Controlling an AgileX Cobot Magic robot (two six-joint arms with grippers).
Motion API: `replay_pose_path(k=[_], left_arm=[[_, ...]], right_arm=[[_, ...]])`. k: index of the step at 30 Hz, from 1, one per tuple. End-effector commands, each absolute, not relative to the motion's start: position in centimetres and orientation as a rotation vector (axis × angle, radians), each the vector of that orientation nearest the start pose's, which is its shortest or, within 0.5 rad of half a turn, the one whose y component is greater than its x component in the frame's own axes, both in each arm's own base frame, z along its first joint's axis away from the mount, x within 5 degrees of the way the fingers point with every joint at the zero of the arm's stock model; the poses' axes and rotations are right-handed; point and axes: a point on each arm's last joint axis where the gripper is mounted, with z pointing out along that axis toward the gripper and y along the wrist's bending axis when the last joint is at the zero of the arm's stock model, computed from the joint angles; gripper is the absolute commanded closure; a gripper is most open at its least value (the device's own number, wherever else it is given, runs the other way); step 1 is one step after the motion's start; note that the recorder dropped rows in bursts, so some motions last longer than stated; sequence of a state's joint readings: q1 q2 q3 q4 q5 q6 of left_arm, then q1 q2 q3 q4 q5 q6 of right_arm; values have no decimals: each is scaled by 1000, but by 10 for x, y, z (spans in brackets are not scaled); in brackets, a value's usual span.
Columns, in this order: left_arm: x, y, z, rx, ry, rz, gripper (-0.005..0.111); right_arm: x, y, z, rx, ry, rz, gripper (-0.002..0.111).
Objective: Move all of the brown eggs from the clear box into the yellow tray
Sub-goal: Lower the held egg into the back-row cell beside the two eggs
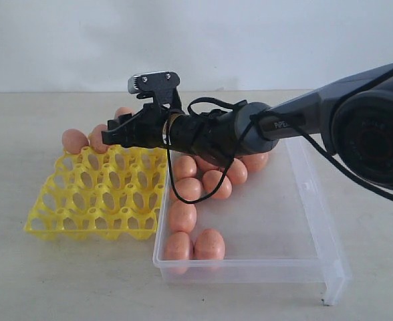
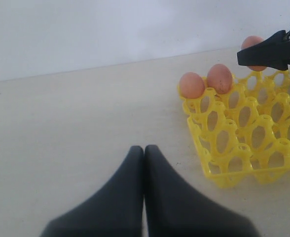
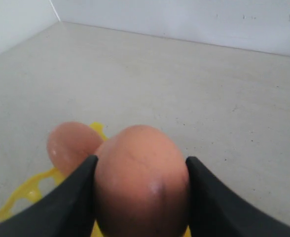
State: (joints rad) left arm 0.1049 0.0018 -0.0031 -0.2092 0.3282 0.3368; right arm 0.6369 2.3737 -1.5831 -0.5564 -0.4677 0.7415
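My right gripper [image 1: 114, 129] reaches across to the far row of the yellow tray [image 1: 89, 195] and is shut on a brown egg [image 3: 141, 180], which fills the gap between its black fingers [image 3: 71, 197]. Two brown eggs [image 1: 75, 140] sit in the tray's far-left cups, and one of them [image 3: 70, 144] shows just beyond the held egg. Several more brown eggs [image 1: 182, 215] lie along the left side of the clear box [image 1: 315, 200]. My left gripper [image 2: 144, 148] is shut and empty, well above the bare table beside the tray [image 2: 234, 143].
The beige table [image 1: 36, 281] runs to a white wall behind. The clear box touches the tray's right edge. The right arm's black cable [image 1: 183, 194] hangs over the eggs in the box.
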Motion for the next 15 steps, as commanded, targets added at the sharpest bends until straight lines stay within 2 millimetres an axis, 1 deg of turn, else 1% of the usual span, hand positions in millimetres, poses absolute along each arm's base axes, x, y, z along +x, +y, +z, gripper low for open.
replay_pose_path(k=[1,5,15], left_arm=[[54,0,185,61,1791,107,111],[54,0,185,61,1791,107,111],[54,0,185,61,1791,107,111]], right_arm=[[405,328,122,-569,1843,830,109],[405,328,111,-571,1864,827,109],[404,329,111,-598,1836,825,109]])
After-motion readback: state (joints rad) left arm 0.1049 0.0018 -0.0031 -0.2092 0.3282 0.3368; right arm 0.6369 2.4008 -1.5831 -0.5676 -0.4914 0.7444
